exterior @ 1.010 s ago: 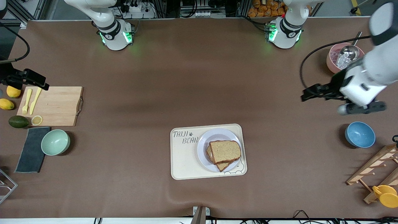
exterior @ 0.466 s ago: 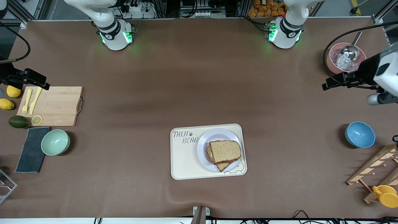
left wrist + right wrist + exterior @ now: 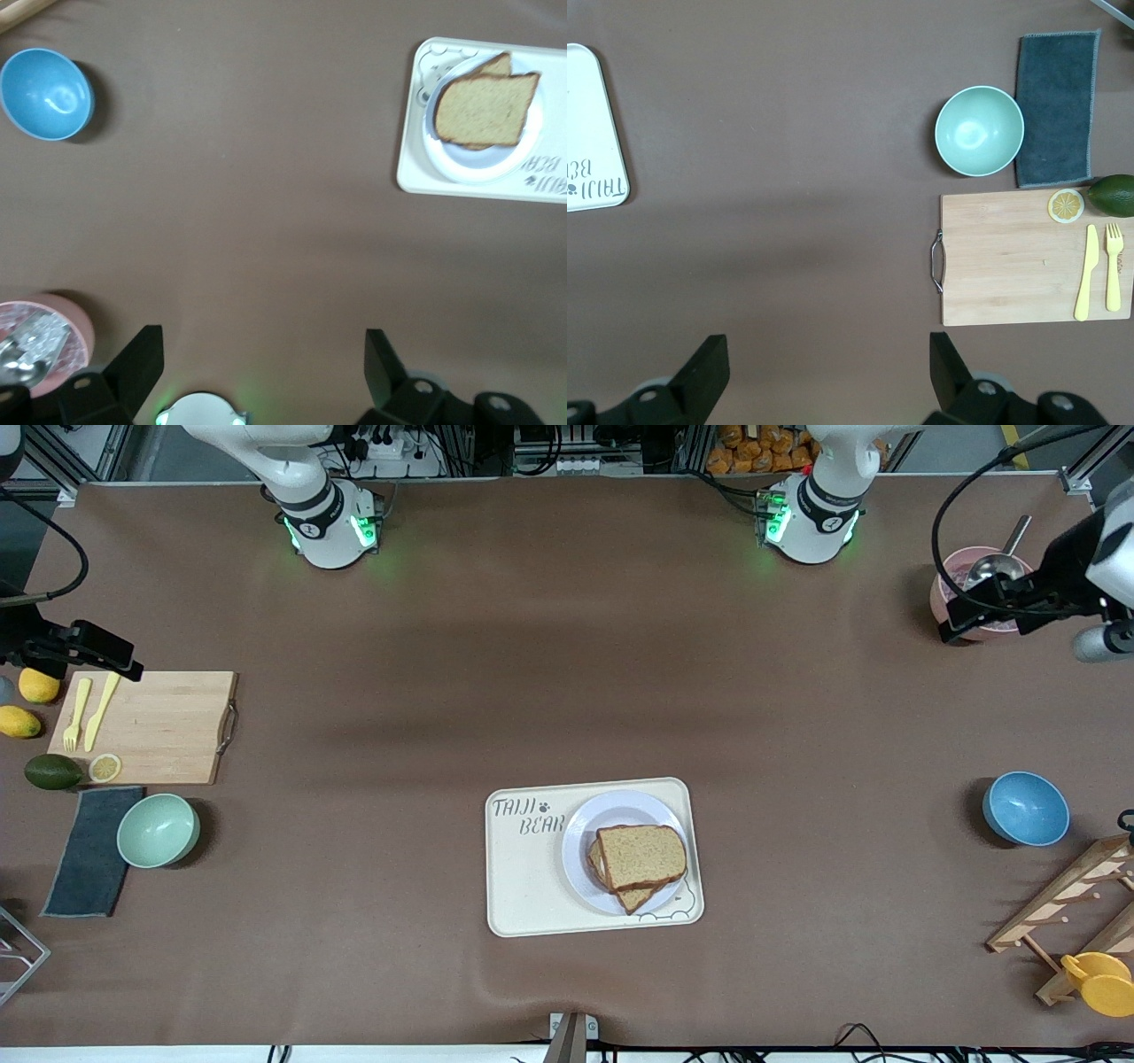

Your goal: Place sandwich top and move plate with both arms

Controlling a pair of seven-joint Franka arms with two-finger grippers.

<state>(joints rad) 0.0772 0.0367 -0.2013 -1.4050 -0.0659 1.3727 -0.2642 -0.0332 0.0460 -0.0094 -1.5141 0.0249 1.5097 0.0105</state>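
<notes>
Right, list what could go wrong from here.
1. The sandwich top sits skewed on the slice below, so it may slide when the plate is lifted.
2. The plate rests on the tray, whose rim may hinder a low grasp.
3. The left gripper, open, hangs over the pink bowl; the right gripper, open, waits.

The sandwich top [image 3: 641, 856] lies on the plate [image 3: 585, 841], which sits on the tray [image 3: 523, 886] toward its left-arm end.

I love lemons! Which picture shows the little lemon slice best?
The right wrist view: the lemon slice is large and clear on the cutting board. The front view shows it smaller. The left wrist view doesn't show it.
</notes>
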